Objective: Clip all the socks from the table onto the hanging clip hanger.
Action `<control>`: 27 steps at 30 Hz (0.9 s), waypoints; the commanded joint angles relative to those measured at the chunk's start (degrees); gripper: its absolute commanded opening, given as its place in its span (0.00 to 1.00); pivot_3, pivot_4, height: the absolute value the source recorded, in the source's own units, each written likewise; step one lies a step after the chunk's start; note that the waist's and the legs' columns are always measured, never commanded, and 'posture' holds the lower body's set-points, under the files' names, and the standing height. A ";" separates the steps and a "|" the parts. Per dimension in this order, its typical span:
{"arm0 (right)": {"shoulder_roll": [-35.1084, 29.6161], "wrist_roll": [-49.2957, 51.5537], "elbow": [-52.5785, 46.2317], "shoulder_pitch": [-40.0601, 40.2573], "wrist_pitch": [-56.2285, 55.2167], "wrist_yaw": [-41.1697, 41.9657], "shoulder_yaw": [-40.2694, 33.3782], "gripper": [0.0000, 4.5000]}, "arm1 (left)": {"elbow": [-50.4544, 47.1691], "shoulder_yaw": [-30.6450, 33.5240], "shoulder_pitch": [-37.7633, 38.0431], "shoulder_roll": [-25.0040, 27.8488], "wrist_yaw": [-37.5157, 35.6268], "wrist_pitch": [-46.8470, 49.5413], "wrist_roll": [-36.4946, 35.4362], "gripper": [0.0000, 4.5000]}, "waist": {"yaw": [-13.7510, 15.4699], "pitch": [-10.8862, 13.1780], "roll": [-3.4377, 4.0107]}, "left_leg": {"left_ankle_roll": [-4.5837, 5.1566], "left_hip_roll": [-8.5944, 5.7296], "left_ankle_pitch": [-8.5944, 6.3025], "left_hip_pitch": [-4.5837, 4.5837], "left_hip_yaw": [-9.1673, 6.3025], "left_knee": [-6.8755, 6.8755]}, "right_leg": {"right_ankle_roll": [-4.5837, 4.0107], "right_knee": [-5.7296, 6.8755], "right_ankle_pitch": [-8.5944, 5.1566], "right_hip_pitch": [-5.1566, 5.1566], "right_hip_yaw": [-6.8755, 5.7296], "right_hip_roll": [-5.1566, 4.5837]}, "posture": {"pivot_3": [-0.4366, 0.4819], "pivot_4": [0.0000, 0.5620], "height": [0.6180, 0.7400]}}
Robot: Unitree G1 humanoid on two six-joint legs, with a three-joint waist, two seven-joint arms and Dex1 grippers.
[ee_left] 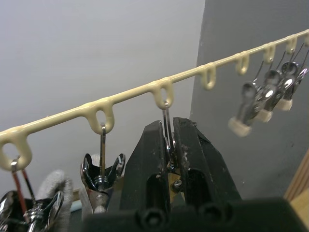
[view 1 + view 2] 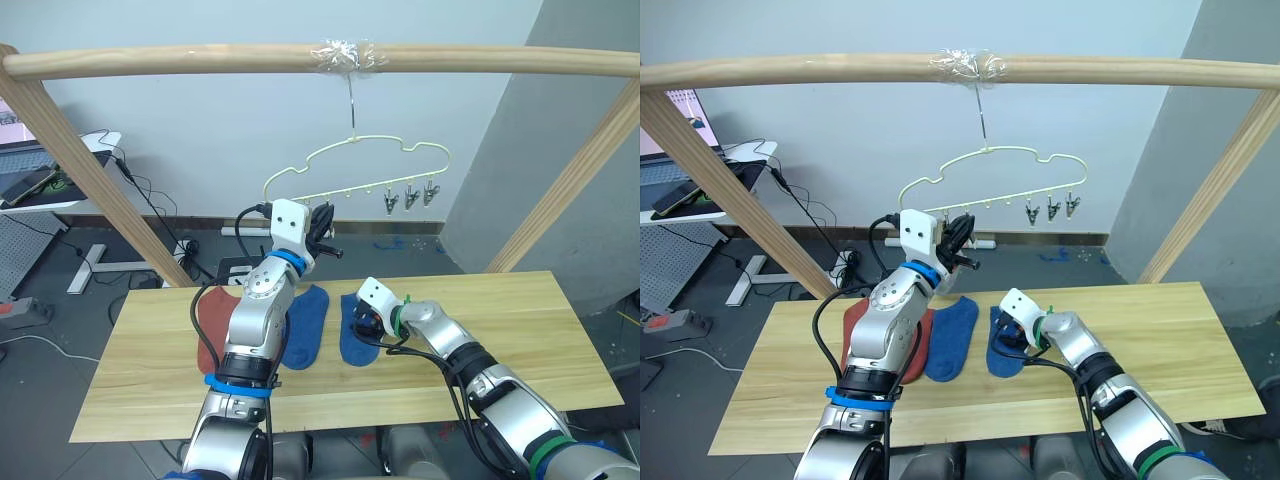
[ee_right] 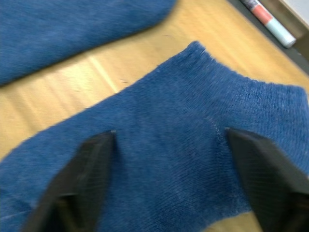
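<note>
Up at the clip hanger [image 2: 357, 168], I am holding my left claw [image 1: 170, 145] with its two black fingers pressed together on the metal clip [image 1: 166, 126] hanging from one loop of the pale yellow-green wire. Just beside that claw, on the neighbouring loops, two more clips are hanging, and something light grey and something rust-red are showing at them, though I cannot tell what is gripped there. Farther along the wire, away from my left claw, three free clips [image 2: 409, 196] are dangling close together.

Below my left arm, a rust-red sock [image 2: 211, 328] is lying flat on the table [image 2: 520, 330], and a blue sock [image 2: 307, 326] is lying just beside it.

Next along, I am reaching my right claw [image 3: 170, 174] down over the second blue sock [image 3: 193, 130], which is lying flat on the wooden planks just beside the first. Its fingers are standing wide apart, one on each side of the fabric near the sock's cuff, tips at the cloth.
</note>
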 commanded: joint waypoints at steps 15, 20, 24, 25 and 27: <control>-7.70 8.90 -38.32 17.71 8.60 3.98 -11.33 0.01 | -2.06 6.72 -1.02 -0.79 -2.08 15.73 -15.27 0.00 | 0.11 -0.02 0.03 | -0.01 0.01 0.00 -0.15 0.03 0.02 | 0.01 -0.05 0.00 -0.09 0.02 -0.01 | 0.40 0.23 1.00; -8.83 14.63 -57.16 19.58 21.04 2.85 -15.41 0.01 | -3.49 12.86 -2.50 -3.00 0.58 29.51 -28.85 0.00 | 0.24 -0.02 0.02 | -0.01 0.09 0.00 -0.17 -0.01 0.06 | 0.01 -0.04 0.00 -0.08 -0.05 0.04 | 0.38 0.23 1.00; -8.29 18.46 -65.17 19.11 28.83 1.13 -17.34 0.01 | -4.01 15.06 -3.31 -3.15 1.99 34.56 -34.32 0.00 | 0.30 -0.02 0.02 | -0.01 0.08 -0.01 -0.19 0.00 0.05 | 0.02 -0.10 0.00 -0.08 -0.06 0.04 | 0.37 0.23 1.00; -7.79 19.35 -66.08 18.88 30.35 0.34 -17.83 0.01 | -3.80 15.48 -3.55 -3.31 2.41 34.71 -34.93 0.00 | 0.31 -0.02 0.02 | -0.01 0.08 -0.01 -0.21 0.01 0.04 | 0.01 -0.10 -0.01 -0.10 -0.05 0.04 | 0.37 0.23 1.00; -7.16 20.42 -67.42 18.56 32.39 -0.90 -18.29 0.01 | -3.48 16.64 -4.08 -3.91 3.57 35.42 -36.91 0.00 | 0.30 -0.01 0.01 | -0.02 0.08 -0.01 -0.22 0.01 0.04 | 0.01 -0.11 -0.01 -0.11 -0.05 0.04 | 0.36 0.25 1.00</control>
